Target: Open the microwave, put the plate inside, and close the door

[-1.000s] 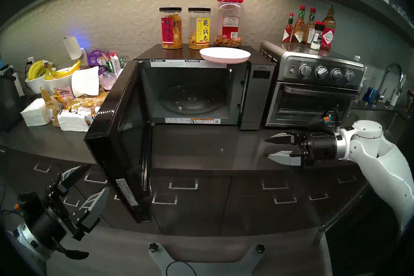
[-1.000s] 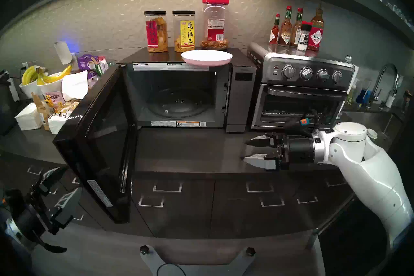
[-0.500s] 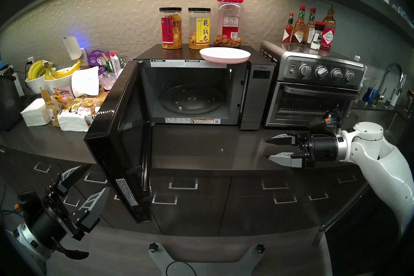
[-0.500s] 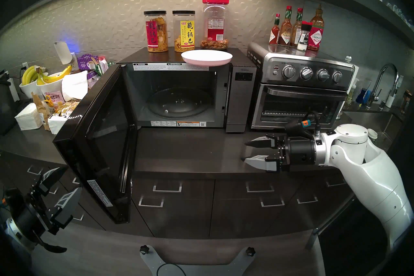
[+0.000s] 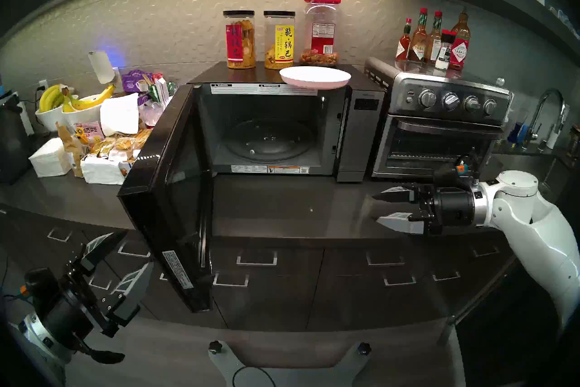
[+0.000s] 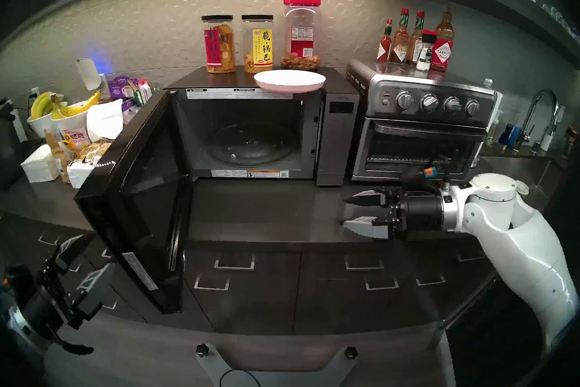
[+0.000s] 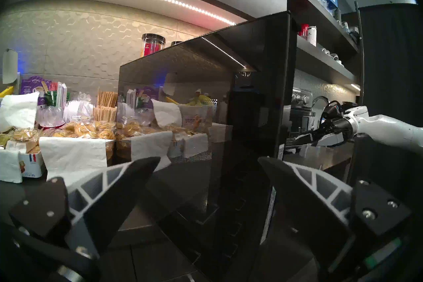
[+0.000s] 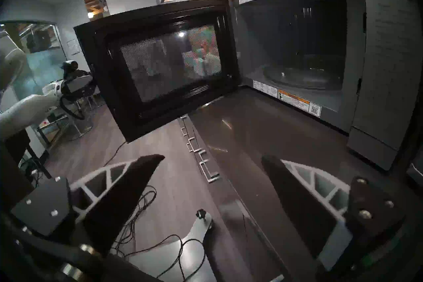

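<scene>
Both grippers are empty with fingers spread apart: the right gripper point(image 5: 375, 209) hangs level above the dark brown worktop point(image 5: 282, 207) near its front edge, pointing left toward the open appliance, and the left gripper point(image 5: 128, 251) waits low beyond the worktop's front edge, just outside the swung-out door. Across the last second nothing of note has changed; neither arm has shifted, the fingers have kept the same spread, and the plate has not been touched. That reads as a pause between steps: opening looks finished, and fetching the plate seems the next job, probably for the right arm, which would have to rise to reach it. The round, shallow white plate point(image 5: 314, 77) lies on top of the large black boxy microwave point(image 5: 359, 138), at the roof's front right, its rim jutting slightly past the front edge above the cavity. The wide glossy black glass door point(image 5: 166, 204) stands open on its left hinge, reaching out past the worktop's front edge, and the clear glass turntable point(image 5: 270, 141) inside is bare. Behind the plate, three clear snack jars point(image 5: 279, 39) line the rear of the roof. A steel toaster oven with knobs point(image 5: 439, 125) sits just right of the microwave.
</scene>
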`<state>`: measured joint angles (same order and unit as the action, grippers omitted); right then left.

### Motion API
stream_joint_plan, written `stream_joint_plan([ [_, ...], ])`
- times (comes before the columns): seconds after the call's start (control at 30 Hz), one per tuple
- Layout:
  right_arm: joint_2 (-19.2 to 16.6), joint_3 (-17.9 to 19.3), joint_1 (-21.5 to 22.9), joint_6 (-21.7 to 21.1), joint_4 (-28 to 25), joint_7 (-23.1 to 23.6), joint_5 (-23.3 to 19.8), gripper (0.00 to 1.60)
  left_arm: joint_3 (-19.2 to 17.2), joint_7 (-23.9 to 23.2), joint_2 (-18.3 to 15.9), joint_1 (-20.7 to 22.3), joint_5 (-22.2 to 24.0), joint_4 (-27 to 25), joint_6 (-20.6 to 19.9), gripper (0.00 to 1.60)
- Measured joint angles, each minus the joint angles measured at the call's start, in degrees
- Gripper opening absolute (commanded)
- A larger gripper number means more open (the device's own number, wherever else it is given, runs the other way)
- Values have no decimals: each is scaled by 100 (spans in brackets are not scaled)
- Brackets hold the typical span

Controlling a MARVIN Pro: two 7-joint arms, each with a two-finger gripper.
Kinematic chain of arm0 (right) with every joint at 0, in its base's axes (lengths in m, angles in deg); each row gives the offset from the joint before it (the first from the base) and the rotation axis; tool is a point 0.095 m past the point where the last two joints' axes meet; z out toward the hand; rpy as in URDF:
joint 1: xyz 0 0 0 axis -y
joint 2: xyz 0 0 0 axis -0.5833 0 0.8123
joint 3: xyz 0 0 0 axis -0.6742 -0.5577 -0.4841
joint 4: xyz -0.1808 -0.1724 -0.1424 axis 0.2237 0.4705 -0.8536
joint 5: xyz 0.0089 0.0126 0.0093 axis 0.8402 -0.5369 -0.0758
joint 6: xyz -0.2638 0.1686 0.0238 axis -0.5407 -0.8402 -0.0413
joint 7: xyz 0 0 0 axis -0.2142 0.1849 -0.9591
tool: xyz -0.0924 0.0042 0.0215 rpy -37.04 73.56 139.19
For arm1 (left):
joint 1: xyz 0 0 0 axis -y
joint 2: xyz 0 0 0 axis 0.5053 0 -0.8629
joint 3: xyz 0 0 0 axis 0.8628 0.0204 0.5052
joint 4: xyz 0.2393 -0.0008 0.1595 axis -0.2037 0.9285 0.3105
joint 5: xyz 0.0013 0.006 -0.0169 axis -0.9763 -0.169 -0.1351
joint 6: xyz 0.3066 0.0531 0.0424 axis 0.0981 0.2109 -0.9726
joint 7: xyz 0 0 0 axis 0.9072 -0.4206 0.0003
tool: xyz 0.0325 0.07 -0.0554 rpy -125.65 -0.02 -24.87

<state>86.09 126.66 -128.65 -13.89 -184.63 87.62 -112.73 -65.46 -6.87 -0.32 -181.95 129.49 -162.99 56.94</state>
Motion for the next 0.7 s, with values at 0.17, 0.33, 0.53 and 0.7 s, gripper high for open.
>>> stream_joint_plan([
  [0.17, 7, 8, 0, 0, -3, 0, 1, 160, -2, -5, 6, 5, -3, 0, -5, 160],
  [0.33, 11, 12, 0, 0, -4, 0, 2, 160, -3, -9, 10, 9, -5, 0, -8, 160],
  [0.53, 16, 15, -1, 0, -5, 0, 3, 160, -4, -14, 17, 13, -9, 0, -13, 160],
  [0.7, 21, 15, 3, -7, -31, -2, 3, 160, -6, -18, 21, 17, -12, 0, -17, 160],
])
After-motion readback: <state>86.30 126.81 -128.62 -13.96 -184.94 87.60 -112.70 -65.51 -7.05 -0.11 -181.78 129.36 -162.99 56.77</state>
